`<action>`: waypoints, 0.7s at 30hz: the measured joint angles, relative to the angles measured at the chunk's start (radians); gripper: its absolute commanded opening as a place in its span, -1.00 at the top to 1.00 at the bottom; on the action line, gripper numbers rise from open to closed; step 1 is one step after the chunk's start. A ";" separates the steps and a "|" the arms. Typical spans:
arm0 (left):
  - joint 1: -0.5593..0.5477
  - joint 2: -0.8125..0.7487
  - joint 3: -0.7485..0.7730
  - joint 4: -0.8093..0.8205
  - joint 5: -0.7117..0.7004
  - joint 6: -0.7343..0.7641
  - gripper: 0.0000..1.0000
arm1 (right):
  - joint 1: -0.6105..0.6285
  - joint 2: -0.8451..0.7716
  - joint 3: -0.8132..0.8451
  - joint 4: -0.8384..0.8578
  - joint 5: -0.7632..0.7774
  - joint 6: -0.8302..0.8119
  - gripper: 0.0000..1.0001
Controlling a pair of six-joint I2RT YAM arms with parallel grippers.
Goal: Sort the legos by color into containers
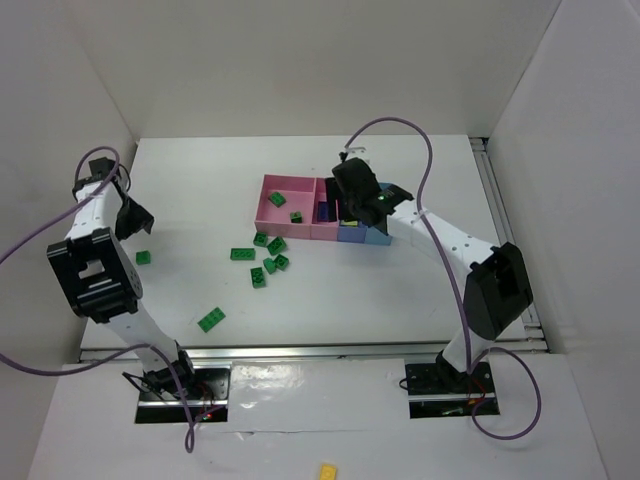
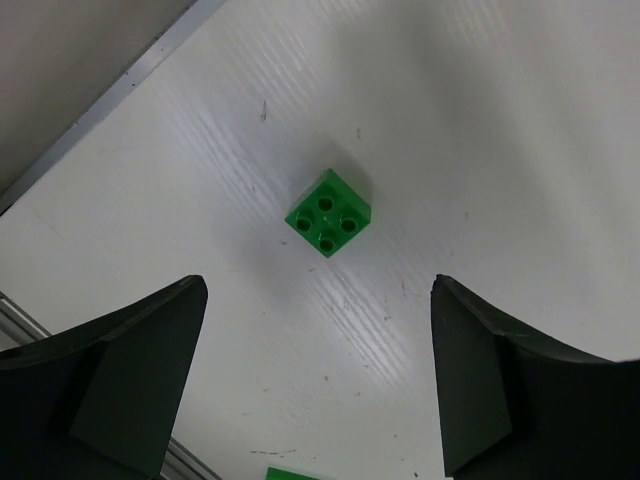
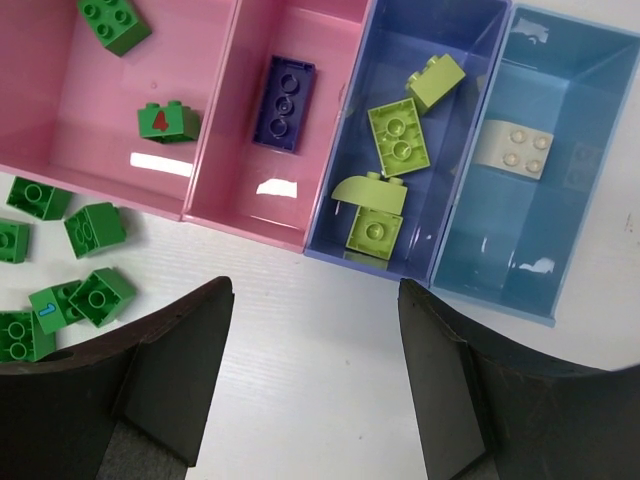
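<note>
- L gripper point(image 2: 318, 290): jaws wide apart, nothing btwn them, pointing down over the table's left side
- green brick point(image 2: 328, 212): flat on the table, 4 studs up, beyond the fingertips and roughly centred btwn the two fingers point(image 2: 130, 380), touching neither
- lone brick point(image 1: 211, 319): green, nearer the arm bases, well apart from the rest
- loose green bricks point(image 1: 266, 255): small cluster on the table just beside the tray's near-left corner; in the right wrist view they sit left of that gripper's left finger
- tray point(image 3: 243, 228): mid-table, 4 compartments in a row
- left pink compartment point(image 3: 60, 110): two green pieces point(image 3: 168, 122) inside
- second pink compartment point(image 3: 320, 150): one dark purple brick point(image 3: 284, 103), lying flat
- blue compartment point(image 3: 470, 60): yellow-green bricks point(image 3: 398, 136), abt four, jumbled
- light-blue compartment point(image 3: 520, 230): one beige brick point(image 3: 517, 150)
- R gripper point(image 3: 310, 300): jaws apart, empty, above bare table at the tray's near edge; the second pink and blue compartments lie beyond the gap
- table point(image 1: 400, 290): white, lightly scuffed, w/ a metal rail point(image 1: 300, 350) along the near edge
- white walls point(image 1: 300, 60) on three sides; purple cables point(image 1: 400, 125) loop off both arms
</note>
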 measured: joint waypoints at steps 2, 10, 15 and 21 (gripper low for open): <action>0.011 0.043 0.005 0.005 0.003 0.012 -0.90 | 0.000 0.006 0.000 0.000 -0.009 -0.002 -0.49; 0.018 0.161 0.001 0.055 0.055 0.031 -0.87 | 0.000 0.040 0.000 0.000 -0.030 -0.003 -0.51; 0.018 0.198 -0.020 0.104 0.105 0.044 -0.66 | 0.000 0.047 0.000 -0.001 -0.037 -0.003 -0.51; 0.016 0.196 -0.054 0.159 0.188 0.046 -0.51 | 0.000 0.050 0.000 -0.001 -0.040 -0.010 -0.51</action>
